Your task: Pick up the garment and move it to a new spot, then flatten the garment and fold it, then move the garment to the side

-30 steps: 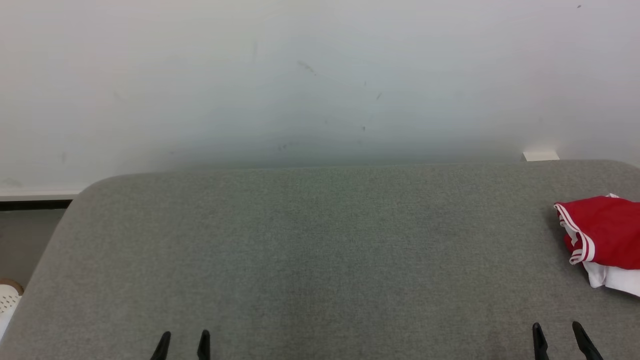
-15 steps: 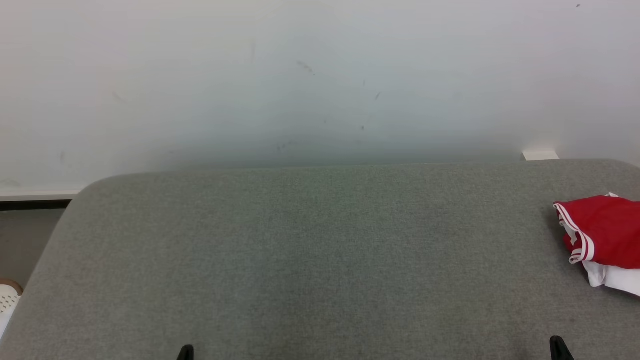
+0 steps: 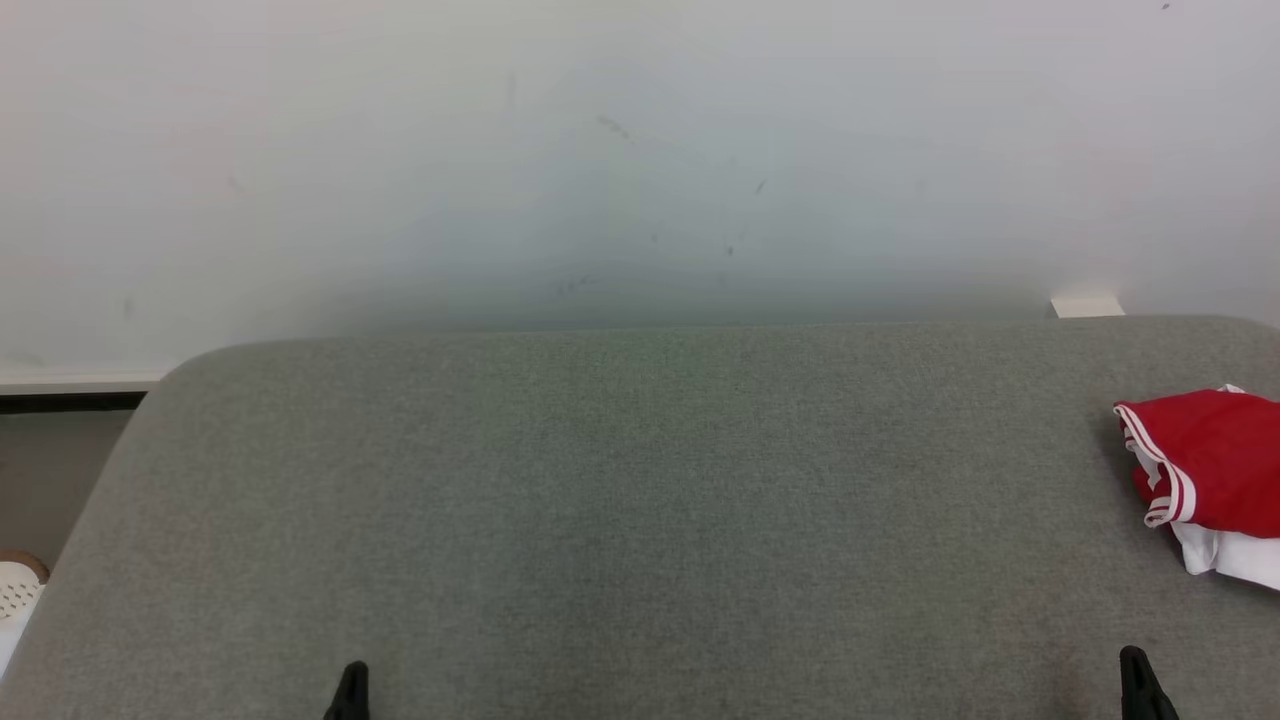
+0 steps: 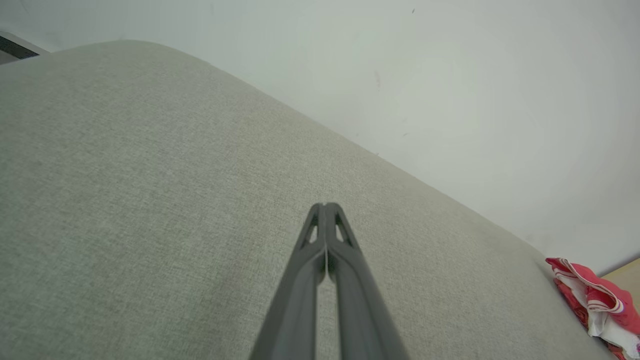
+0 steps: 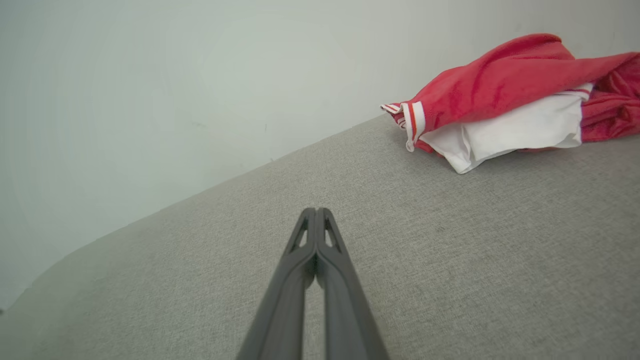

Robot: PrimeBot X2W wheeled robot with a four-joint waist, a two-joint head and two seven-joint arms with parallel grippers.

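The garment point(image 3: 1210, 470) is red with white striped trim and a white part underneath. It lies bunched at the right edge of the grey padded table point(image 3: 640, 500), partly cut off by the head view's border. In the right wrist view the garment point(image 5: 510, 95) sits ahead and to the right of my right gripper point(image 5: 316, 212), which is shut on nothing. My left gripper point(image 4: 325, 206) is shut too, with nothing in it, far from the garment point(image 4: 595, 300). In the head view the left gripper point(image 3: 352, 678) and right gripper point(image 3: 1135, 665) show as single dark tips near the table's front edge.
A pale wall point(image 3: 640, 150) rises right behind the table's far edge. A small white block point(image 3: 1087, 306) sits on that edge at the right. Off the table's left corner, a white perforated object point(image 3: 15, 595) stands on the floor.
Both grippers have gone from open to shut, each pair of tips merging into one. The head view has shifted slightly.
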